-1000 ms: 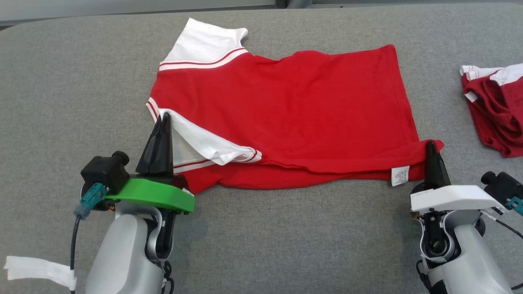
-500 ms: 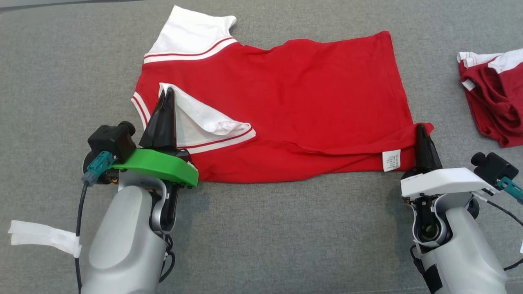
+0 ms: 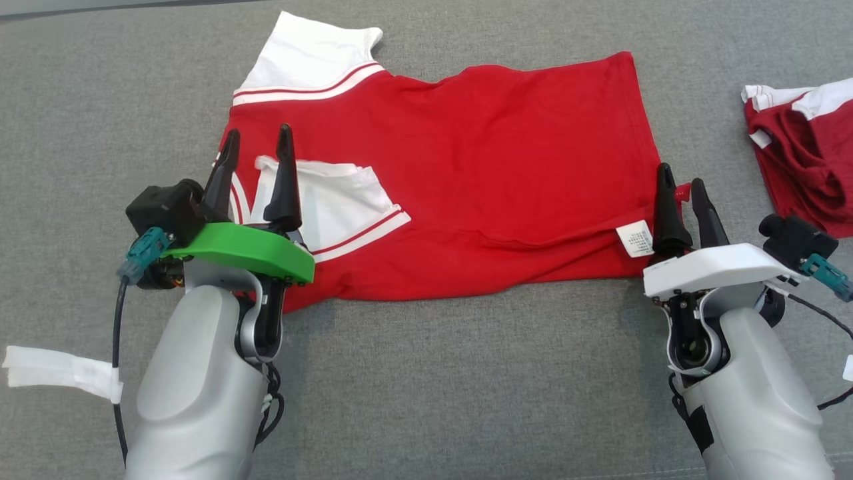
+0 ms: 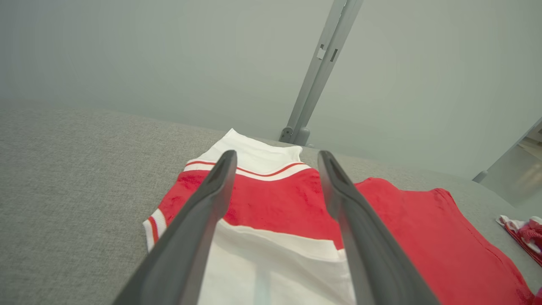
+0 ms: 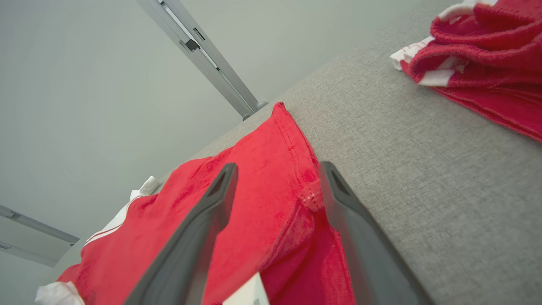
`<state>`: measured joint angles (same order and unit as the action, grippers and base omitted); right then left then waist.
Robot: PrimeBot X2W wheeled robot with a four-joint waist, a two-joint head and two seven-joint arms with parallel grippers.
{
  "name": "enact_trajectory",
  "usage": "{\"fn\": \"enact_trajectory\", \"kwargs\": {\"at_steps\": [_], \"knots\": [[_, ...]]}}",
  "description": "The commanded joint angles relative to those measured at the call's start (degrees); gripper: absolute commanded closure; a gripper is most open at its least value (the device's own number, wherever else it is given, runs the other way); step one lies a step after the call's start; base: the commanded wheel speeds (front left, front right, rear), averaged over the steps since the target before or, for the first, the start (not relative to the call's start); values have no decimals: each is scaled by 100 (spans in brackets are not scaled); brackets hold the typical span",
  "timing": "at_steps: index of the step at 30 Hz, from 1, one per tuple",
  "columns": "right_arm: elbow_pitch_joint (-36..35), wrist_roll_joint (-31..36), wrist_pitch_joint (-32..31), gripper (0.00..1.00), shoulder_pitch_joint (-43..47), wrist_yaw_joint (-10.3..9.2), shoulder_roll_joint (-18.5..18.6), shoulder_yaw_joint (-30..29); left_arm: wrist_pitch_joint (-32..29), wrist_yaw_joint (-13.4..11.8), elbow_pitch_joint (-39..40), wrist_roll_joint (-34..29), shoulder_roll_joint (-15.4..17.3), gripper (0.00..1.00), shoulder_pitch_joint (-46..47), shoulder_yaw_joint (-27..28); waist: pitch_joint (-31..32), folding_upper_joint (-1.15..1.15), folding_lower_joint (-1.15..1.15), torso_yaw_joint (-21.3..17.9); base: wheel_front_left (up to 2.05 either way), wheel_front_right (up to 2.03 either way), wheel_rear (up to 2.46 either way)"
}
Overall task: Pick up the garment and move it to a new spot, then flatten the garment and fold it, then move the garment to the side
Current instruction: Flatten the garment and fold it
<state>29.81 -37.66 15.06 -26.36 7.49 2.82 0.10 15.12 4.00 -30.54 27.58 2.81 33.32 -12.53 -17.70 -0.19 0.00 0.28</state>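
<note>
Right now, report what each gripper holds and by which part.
Nothing is held. The left gripper stands open over the folded white sleeve of the red shirt, and the right gripper stands open at its hem corner.

The left gripper [image 3: 259,131] and the right gripper [image 3: 680,174] both point forward, fingers [image 3: 283,180] spread apart.

Front: bare grey table [image 3: 466,387] before the garment [image 3: 480,167], room to pass
Right: crumpled red cloth [image 3: 810,170] lies in the way
</note>
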Motion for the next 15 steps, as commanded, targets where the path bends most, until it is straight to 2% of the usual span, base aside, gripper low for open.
{"fn": "enact_trajectory", "kwargs": {"at_steps": [1,10,15], "knots": [[-76,169,15,0,-57,-1,17,-81,1,-61,88,60,19,0,-124,60,37,19,0,33,0,0,0],[-665,782,15,0,268,-1,16,-455,1,15,842,561,18,0,-976,215,293,19,0,177,0,0,0],[-1126,1126,15,0,723,0,17,-617,0,6,947,417,18,0,-1673,330,524,19,0,260,0,0,0]]}}
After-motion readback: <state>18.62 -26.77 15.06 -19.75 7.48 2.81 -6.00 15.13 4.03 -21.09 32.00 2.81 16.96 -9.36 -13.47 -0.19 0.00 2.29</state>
